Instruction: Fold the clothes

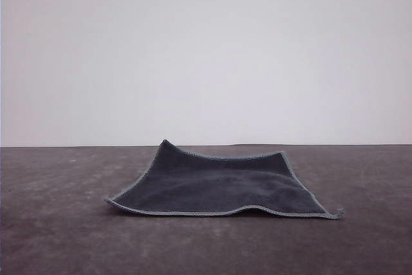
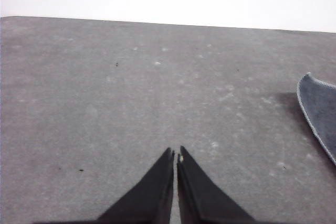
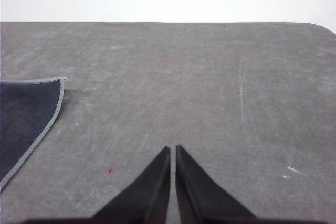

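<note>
In the left wrist view the left gripper [image 2: 176,153] sits low and centred in the frame, its dark fingers [image 2: 152,192] pressed together over the bare grey table [image 2: 131,103]. The right gripper [image 3: 172,149] looks the same, tips nearly touching. Farther out, the cloth [image 1: 219,188] lies spread in the lower middle of the front view, charcoal face up, far corners lifted, front edge rippled

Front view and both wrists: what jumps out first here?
The dark grey cloth lies unfolded mid-table, charcoal face up, its edges rippled and far corners lifted. The left gripper and right gripper are shut, each over bare table beside the cloth, holding nothing.
</note>
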Action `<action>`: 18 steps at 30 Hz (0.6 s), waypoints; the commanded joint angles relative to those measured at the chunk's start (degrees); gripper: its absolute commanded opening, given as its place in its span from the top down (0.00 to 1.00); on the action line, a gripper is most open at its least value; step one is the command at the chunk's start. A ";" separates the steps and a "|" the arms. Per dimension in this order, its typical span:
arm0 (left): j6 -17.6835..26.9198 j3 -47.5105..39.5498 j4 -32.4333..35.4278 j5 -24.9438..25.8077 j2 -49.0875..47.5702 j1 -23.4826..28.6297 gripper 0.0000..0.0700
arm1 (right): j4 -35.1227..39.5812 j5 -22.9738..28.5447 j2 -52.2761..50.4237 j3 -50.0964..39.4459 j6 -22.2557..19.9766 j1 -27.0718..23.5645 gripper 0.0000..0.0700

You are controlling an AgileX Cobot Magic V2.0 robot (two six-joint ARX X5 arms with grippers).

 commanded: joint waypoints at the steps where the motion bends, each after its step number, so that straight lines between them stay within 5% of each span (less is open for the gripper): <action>1: 0.31 -1.14 -0.30 -0.07 -0.07 0.07 1.00 | 0.72 -0.02 -0.02 -0.26 -0.55 -0.02 0.98; 5: -1.33 -1.14 -0.28 0.20 -0.07 0.07 1.00 | 0.72 -0.04 -0.02 -0.26 -0.52 -0.02 0.98; 9: -10.90 -1.14 -0.22 0.20 -0.07 0.07 1.00 | 1.01 -0.09 -0.02 -0.26 0.22 -0.02 0.98; 18: -37.24 -1.02 6.87 0.20 -0.07 0.07 1.00 | 10.38 0.34 -0.02 0.07 19.99 -0.02 0.99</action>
